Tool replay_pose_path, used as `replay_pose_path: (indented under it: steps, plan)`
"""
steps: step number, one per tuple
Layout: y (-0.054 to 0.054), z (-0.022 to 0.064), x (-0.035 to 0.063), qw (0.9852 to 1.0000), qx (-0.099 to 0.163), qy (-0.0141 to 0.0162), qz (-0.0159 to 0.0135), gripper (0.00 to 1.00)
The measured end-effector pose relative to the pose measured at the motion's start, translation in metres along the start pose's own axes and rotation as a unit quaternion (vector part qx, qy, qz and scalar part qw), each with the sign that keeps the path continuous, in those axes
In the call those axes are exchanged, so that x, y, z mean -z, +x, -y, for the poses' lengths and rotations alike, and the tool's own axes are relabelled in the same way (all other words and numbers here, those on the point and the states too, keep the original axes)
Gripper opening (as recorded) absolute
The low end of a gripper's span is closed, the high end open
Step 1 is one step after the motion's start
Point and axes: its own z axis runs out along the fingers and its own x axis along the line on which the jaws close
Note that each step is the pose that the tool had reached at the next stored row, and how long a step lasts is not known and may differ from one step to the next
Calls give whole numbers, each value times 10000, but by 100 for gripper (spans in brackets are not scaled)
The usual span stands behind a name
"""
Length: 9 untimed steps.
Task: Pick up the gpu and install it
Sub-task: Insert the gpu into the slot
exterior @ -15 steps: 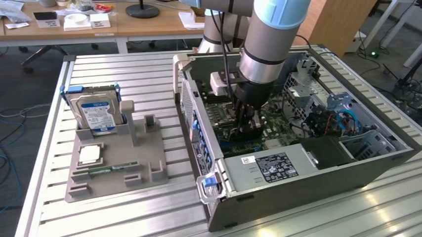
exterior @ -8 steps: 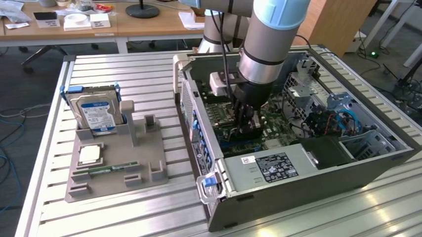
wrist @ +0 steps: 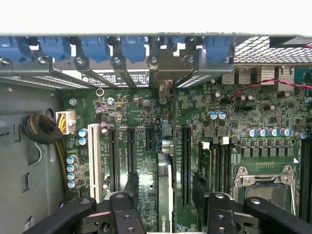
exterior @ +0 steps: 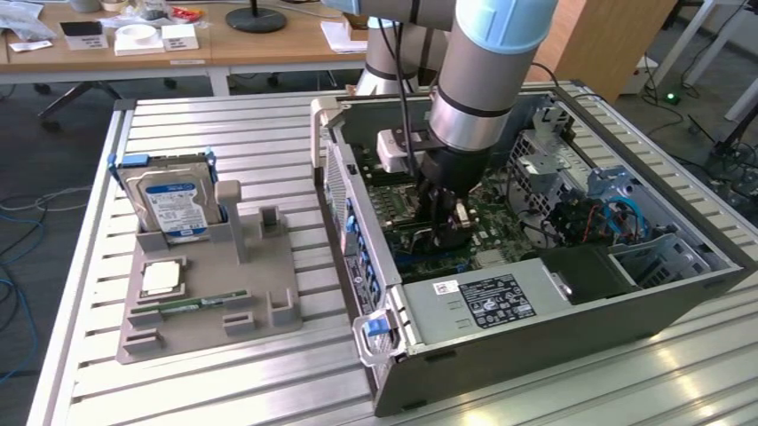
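**Operator:** What is in the containers?

**Inspector:** Two to report. Your case lies open on the slatted table, filling the centre and the exterior view's right. Inside it you have the motherboard, a power supply in the corner towards the bottom of the frame, and a drive cage at the exterior view's right. The CPU socket has nothing seated in it. Blue latches line the rear slot openings.

The grey holder sits at the exterior view's lower left, apart from the case. It holds a hard drive standing upright at its far end, a CPU lying flat in the middle, and a memory stick in a groove just below that.

**Operator:** And the gpu?

**Inspector:** The gpu is inside the case. It stands on edge in a motherboard slot, and its bracket end meets the rear slot openings.

**Operator:** The fingers?

**Inspector:** Your gripper is down inside the case, directly over that card. In the wrist view the fingers stand wide, one on each side of the gpu. A visible gap shows between each pad and the card. They hold nothing, and I see no contact with the gpu.
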Motion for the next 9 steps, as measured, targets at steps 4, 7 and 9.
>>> replay_pose_path:
  steps: [4, 7, 9]
  plan:
    - [-2, 0, 44, 10000, 0, 0, 0, 56]
    - [-5, 0, 115, 10000, 0, 1, 0, 56]
    - [-7, 0, 179, 10000, 0, 1, 0, 56]
